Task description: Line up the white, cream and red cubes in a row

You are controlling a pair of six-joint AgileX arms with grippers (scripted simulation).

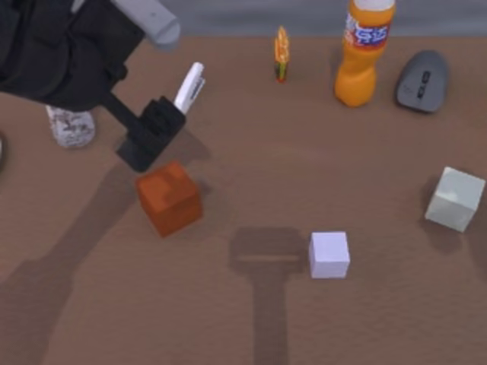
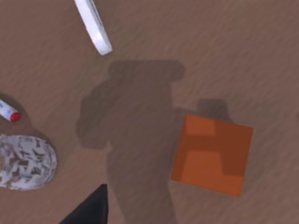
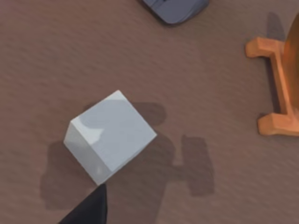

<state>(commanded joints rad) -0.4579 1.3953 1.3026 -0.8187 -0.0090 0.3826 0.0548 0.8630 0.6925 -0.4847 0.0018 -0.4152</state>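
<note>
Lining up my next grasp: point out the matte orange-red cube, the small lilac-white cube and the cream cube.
Matte orange-red cube (image 1: 169, 198): top view, its top face.
Small lilac-white cube (image 1: 329, 254): top view, centre of its top face.
Cream cube (image 1: 455, 198): top view, its top face.

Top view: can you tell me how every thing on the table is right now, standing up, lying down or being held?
Red cube: flat on the table, turned askew, not held.
White cube: resting alone, square to the table.
Cream cube: resting at the right edge, free.
Orange soda bottle: upright, capped.
Grey computer mouse: lying flat.
White clip: lying down.
Left gripper: above the red cube's far edge, holding nothing.
</note>
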